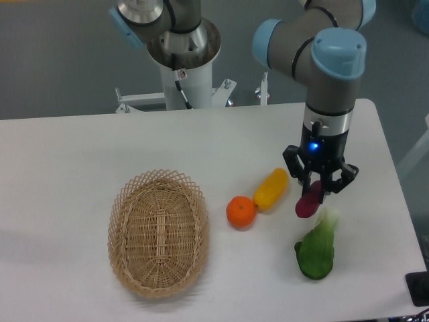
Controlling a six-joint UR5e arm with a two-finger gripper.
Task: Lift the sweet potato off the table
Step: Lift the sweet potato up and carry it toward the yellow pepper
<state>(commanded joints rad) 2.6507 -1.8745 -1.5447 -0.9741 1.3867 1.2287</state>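
Observation:
The sweet potato (308, 203) is a small reddish-purple oblong, tilted, with its upper end between the black fingers of my gripper (317, 190). The gripper is shut on it, at the right of the white table (80, 147). Whether its lower end touches the tabletop I cannot tell. In the picture it appears just above the white stem of a green leafy vegetable (316, 249) and to the right of a yellow-orange oblong vegetable (271, 188).
A round orange fruit (241, 211) lies against the yellow vegetable's lower end. A woven wicker basket (159, 232) stands at the centre left. The robot's base column (184, 70) rises behind the table's far edge.

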